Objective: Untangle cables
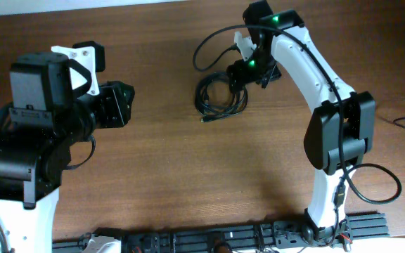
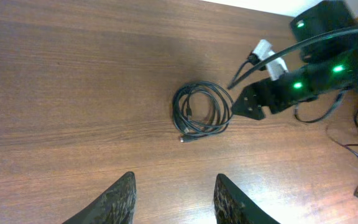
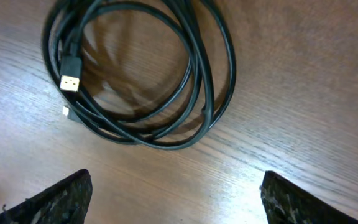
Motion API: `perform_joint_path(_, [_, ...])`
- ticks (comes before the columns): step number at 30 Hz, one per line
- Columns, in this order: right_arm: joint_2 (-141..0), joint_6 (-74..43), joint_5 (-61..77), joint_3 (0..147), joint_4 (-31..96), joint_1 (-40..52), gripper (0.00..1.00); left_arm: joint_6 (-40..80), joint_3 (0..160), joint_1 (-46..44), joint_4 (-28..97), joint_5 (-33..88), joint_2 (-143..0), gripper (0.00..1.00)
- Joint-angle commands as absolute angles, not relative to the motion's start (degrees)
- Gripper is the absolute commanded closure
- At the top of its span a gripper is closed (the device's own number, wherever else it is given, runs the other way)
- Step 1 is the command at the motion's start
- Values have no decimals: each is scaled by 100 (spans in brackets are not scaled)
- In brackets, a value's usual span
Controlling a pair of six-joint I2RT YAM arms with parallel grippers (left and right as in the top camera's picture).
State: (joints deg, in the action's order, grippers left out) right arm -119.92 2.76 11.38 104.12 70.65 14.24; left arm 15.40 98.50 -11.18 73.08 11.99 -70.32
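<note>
**Cables lie in a coil, both grippers open**

The cables [image 1: 220, 98] lie in one loose round coil on the brown wooden table [image 1: 160, 183]. The thin black loops sit on top of each other. A flat plug [image 3: 69, 78] with a yellow tip lies inside the coil. A small plug [image 3: 66, 112] pokes out at the coil's edge. The right gripper [image 3: 173, 199] hangs just above the coil. Its fingers are spread wide, nothing is between them, and they do not touch the coil. The left gripper [image 2: 174, 200] is well apart from the coil, on the left arm's side. It points toward the coil, with its fingers apart and holding nothing.
</note>
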Motion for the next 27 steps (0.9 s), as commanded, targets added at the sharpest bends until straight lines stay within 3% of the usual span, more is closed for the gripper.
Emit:
perform_joint_path(1, [-11867,130,1072,9942,6768,1424,20,1466,9948,-1109,7297,1402,-6963,58])
perform_joint_path(6, [-11876,-73,1153,9636,6281,1428,31,1468,9946,-1109,7297,1420,-6963,57])
perform_joint_path(10, [-11913,-327,1155,9520,5876,1428,48,1468,9946,-1109,7299,1441,-6963,57])
perform_joint_path(15, [-11977,-589,1157,9238,5441,1435,48,1466,9948,-1109,7299,1544,-6963,57])
perform_joint_path(17, [-11987,-790,1175,9028,5183,1435,54,1466,9946,-1109,7297,1544,-6963,57])
perform_joint_path(18, [-11996,-808,1177,8962,5098,1435,64,1468,9948,-1109,7297,1544,-6963,57])
perform_joint_path(19, [-11998,-812,1192,8906,5026,1435,87,1468,9948,-1109,7297,1544,-6963,57])
perform_joint_path(20, [-12014,-849,1205,8866,4978,1435,96,1468,9948,-1109,7297,1544,-6963,57])
perform_joint_path(27, [-11939,-954,2152,9192,4921,1413,96,1466,9948,-1109,7299,1544,-6963,56])
